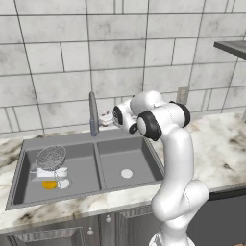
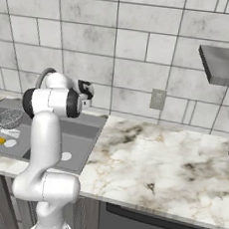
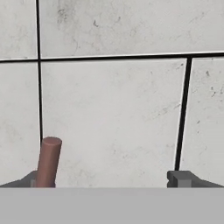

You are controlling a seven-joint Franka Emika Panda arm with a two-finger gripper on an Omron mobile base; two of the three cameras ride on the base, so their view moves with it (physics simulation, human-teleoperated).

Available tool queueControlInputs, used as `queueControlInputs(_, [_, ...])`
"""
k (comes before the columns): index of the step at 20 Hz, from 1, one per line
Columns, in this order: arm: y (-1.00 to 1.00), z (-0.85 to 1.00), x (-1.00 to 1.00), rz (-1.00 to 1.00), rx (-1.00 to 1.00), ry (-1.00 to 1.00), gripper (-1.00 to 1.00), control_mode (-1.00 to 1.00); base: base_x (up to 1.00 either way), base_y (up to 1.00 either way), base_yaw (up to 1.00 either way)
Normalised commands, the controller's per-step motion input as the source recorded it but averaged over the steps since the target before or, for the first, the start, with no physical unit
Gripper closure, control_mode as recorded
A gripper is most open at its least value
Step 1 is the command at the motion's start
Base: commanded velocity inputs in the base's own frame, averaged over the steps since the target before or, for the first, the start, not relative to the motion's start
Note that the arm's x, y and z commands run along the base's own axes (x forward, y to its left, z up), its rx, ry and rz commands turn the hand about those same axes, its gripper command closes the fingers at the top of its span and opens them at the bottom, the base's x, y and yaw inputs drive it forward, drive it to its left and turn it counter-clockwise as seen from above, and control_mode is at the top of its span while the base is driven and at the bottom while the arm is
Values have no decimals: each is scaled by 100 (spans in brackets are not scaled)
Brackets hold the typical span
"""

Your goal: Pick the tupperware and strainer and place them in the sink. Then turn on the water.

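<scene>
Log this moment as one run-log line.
strainer: in left basin, on tupperware | sink: no water | gripper: jaws open, by faucet handle

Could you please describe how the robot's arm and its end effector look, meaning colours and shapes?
The arm is made of smooth, rounded white segments with dark, nearly black ring-shaped joints. The end effector is a small white hand. In the hand view, its two fingertips are small, dark grey and blocky. No cables can be seen.
</scene>
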Motion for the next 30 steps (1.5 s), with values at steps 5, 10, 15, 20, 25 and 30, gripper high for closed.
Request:
queueControlInputs(5, [-66,-10,0,-13,7,0,-100,-100,0,0,0])
queueControlInputs(10, [-63,-10,0,-13,8,0,-100,-100,0,0,0])
queueControlInputs(15, [-60,-10,0,-13,8,0,-100,-100,0,0,0])
queueControlInputs(20, [-63,-15,0,-13,8,0,-100,-100,0,0,0])
queueControlInputs(25, [-61,-19,0,-14,8,1,-100,-100,0,0,0])
queueControlInputs(30, [-48,-16,0,-11,5,0,-100,-100,0,0,0])
